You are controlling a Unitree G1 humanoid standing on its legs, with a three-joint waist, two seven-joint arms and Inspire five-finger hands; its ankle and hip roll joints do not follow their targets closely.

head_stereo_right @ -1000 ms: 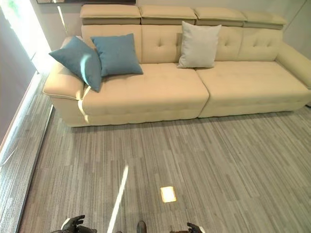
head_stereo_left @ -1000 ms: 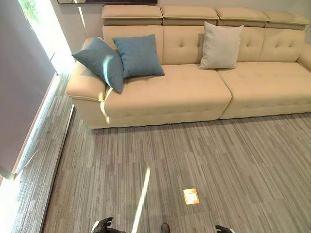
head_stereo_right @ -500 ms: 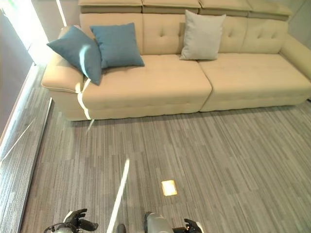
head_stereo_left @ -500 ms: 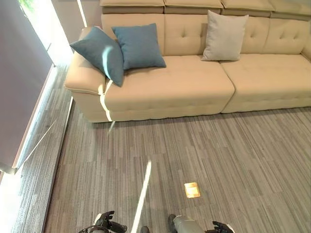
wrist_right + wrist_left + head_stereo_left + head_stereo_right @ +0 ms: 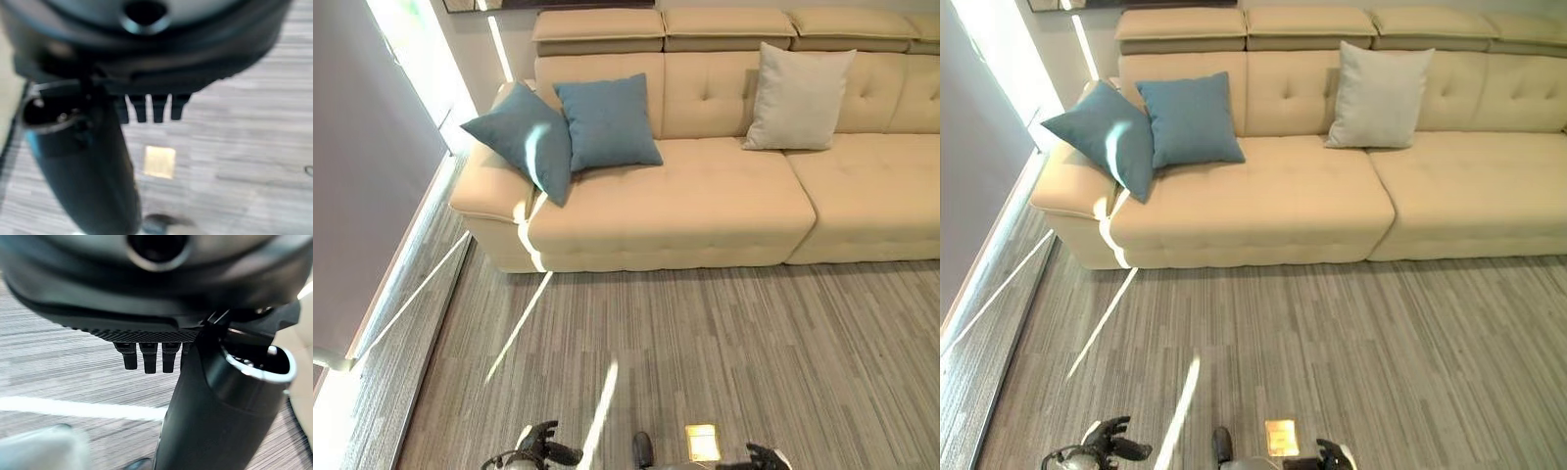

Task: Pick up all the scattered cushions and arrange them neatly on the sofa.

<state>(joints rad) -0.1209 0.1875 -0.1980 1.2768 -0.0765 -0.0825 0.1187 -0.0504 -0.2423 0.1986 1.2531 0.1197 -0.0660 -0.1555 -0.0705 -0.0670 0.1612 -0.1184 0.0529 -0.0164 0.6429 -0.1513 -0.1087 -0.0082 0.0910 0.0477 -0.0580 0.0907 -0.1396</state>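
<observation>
Along the far wall, a long cream sofa [image 5: 705, 196] with button-tufted back panels, padded seat blocks and separate headrest pads spans the head views. No writing or label is legible on any item.

Three square fabric cushions rest on it. One teal cushion [image 5: 524, 137] is tilted on a corner against the left armrest, with a streak of sunlight across its face. A second teal cushion [image 5: 607, 122] stands just beside it, leaning upright on the backrest and touching the first. A pale grey cushion [image 5: 798, 96] leans on the backrest farther right, well apart from the teal pair.

The floor [image 5: 734, 343] is grey carpet with a fine striped weave. It carries narrow bands of sunlight and a small square brass floor plate [image 5: 702, 442] near the lower edge. A grey wall panel [image 5: 362, 196] stands at the left. Nothing lies between the robot and the sofa.

The left hand [image 5: 540, 453] and the right hand [image 5: 759, 457] hang low at the bottom edge. Both wrist views show straight, relaxed fingers over the carpet, holding nothing.
</observation>
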